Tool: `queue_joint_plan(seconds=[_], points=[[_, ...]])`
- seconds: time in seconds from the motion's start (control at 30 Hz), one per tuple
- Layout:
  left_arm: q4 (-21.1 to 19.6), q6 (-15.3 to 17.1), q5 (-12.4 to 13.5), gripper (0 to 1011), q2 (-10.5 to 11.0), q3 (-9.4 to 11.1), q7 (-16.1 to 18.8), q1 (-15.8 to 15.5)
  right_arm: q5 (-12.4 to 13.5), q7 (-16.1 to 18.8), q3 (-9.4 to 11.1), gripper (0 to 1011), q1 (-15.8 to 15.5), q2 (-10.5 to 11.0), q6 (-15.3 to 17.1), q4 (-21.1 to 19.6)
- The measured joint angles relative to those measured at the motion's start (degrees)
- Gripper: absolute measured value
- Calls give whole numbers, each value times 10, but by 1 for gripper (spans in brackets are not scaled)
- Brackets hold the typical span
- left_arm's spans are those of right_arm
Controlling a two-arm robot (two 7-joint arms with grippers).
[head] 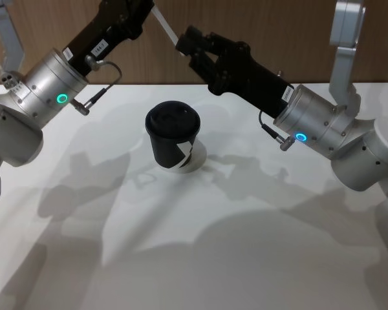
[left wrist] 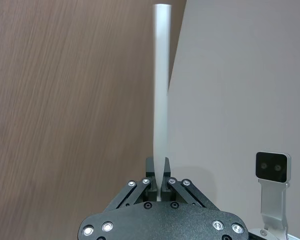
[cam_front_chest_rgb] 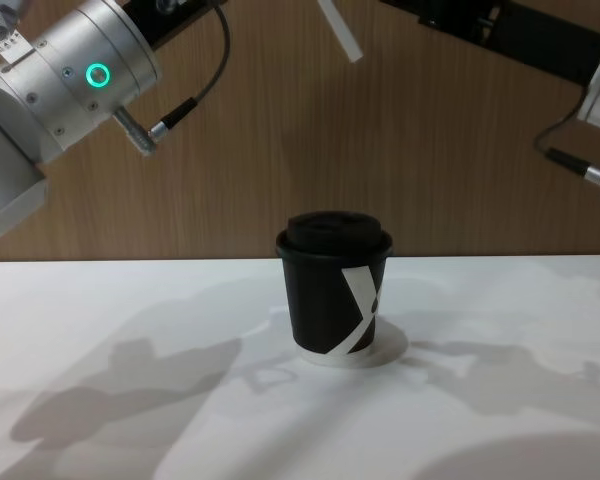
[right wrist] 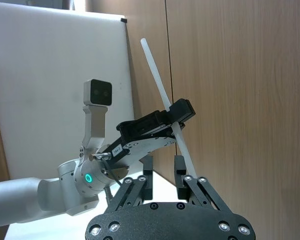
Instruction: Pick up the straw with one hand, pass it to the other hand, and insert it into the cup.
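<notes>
We see the left gripper (left wrist: 158, 172) pinching the straw (left wrist: 161, 90), raised above the lidded cup (head: 172, 135); the right gripper (right wrist: 163, 164), fingers spread, sits at the straw's free end.

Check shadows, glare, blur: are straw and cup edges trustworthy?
Head view: soft grey arm shadows spread over the table around the cup. Left wrist view: the straw in the left gripper looks soft, the wood behind streaked. Right wrist view: straw clean against wood, by the open right gripper. Chest view: no glare on the cup.
</notes>
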Motion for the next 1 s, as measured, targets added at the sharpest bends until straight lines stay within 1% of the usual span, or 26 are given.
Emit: queue_joint_plan(seconds=[0.03,0.1,0.17,0.2,0.27,0.43,0.47,0.57,0.73,0.77,0.8,0.9,1.0], points=[[0,0,0,44,0,0,0,0,0,0,0,264,0,0,0,0],[0,0,0,30,0,0,0,0,0,0,0,301,0,0,0,0],[0,0,0,24,0,0,0,0,0,0,0,380,0,0,0,0],[0,0,0,22,0,0,0,0,0,0,0,392,0,0,0,0],[0,0,0,6,0,0,0,0,0,0,0,477,0,0,0,0],[0,0,0,7,0,0,0,0,0,0,0,643,0,0,0,0],[0,0,0,7,0,0,0,0,0,0,0,643,0,0,0,0],[0,0,0,6,0,0,0,0,0,0,0,760,0,0,0,0],[0,0,0,5,0,0,0,0,0,0,0,888,0,0,0,0],[0,0,0,7,0,0,0,0,0,0,0,935,0,0,0,0],[0,0,0,6,0,0,0,0,0,0,0,935,0,0,0,0],[0,0,1,7,1,1,0,0,0,0,0,1001,0,0,0,0],[0,0,2,7,2,3,2,0,0,0,0,1001,0,0,0,0]])
